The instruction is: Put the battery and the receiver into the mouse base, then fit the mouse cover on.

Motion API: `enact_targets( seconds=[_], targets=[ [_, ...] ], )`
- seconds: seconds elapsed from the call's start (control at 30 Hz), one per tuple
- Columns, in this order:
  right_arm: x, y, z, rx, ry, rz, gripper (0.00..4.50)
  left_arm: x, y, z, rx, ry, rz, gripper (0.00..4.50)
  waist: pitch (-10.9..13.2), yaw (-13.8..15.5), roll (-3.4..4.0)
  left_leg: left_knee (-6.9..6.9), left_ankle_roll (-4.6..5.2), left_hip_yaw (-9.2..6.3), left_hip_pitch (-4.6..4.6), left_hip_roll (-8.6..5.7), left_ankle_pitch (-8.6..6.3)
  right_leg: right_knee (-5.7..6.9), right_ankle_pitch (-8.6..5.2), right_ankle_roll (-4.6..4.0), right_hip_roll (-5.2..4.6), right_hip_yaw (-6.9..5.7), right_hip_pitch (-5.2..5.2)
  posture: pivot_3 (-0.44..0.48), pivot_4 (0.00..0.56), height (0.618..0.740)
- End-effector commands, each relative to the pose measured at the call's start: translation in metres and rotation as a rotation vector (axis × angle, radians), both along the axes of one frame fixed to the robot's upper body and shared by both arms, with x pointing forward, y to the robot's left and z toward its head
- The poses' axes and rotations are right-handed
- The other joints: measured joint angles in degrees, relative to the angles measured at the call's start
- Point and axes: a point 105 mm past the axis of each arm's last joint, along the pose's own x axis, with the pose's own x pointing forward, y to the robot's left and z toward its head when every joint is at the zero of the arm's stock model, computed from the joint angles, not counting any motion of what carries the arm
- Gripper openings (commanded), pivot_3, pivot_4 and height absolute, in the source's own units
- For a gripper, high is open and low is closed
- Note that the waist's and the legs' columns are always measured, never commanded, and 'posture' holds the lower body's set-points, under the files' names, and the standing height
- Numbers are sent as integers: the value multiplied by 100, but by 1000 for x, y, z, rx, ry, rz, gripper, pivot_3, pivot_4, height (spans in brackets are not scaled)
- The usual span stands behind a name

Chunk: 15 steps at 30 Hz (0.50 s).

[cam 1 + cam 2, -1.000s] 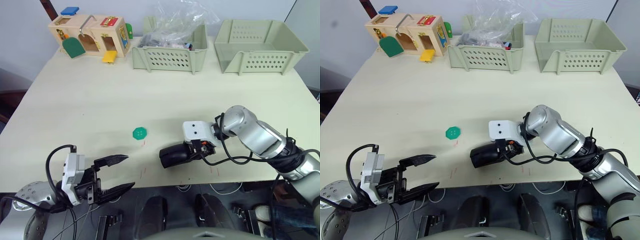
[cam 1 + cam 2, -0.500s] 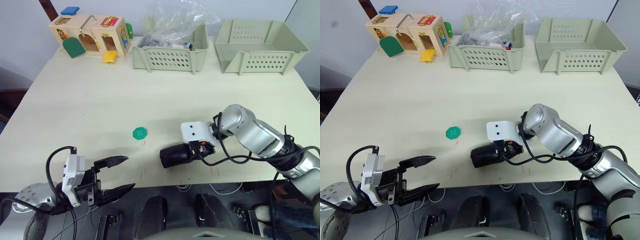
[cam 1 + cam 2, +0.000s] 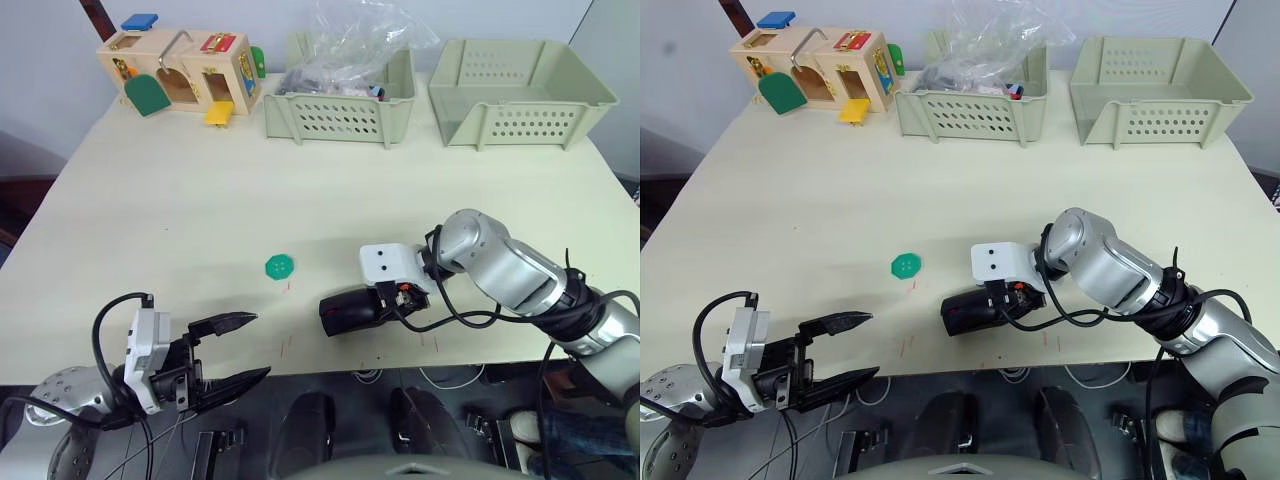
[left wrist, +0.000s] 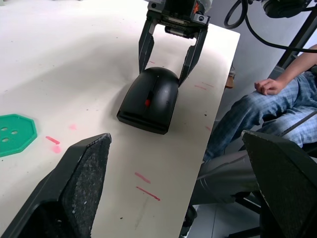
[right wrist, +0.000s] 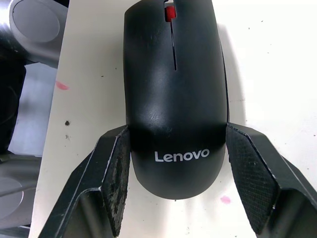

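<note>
The assembled black mouse (image 5: pixel 174 94), with its cover on and a red scroll wheel (image 5: pixel 170 12), lies on the bench (image 3: pixel 200 200) near the front edge. The right gripper (image 5: pixel 176 173) has its jaws around the rear of the mouse, one finger touching each side. The left gripper (image 3: pixel 232 350) hangs off the front edge of the bench, jaws wide open and empty. A green disc (image 3: pixel 280 266) lies between the two grippers.
</note>
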Motion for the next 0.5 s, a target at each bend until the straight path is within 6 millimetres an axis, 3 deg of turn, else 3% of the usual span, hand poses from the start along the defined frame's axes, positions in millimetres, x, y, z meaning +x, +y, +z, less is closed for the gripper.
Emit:
enact_targets(
  seconds=[0.03,0.5],
  targets=[
    [1,2,5,-4,-14,19,2395,-3,-2,2,2,-21,-19,4500,0,-1,0,0,0,0,0,0,0,0,0,0,0,0,0,0,150,740],
    [3,4,3,-24,-32,52,2395,-5,2,-4,3,-21,-12,4500,0,-4,0,0,0,0,0,0,0,0,0,0,0,0,0,0,150,740]
  ],
)
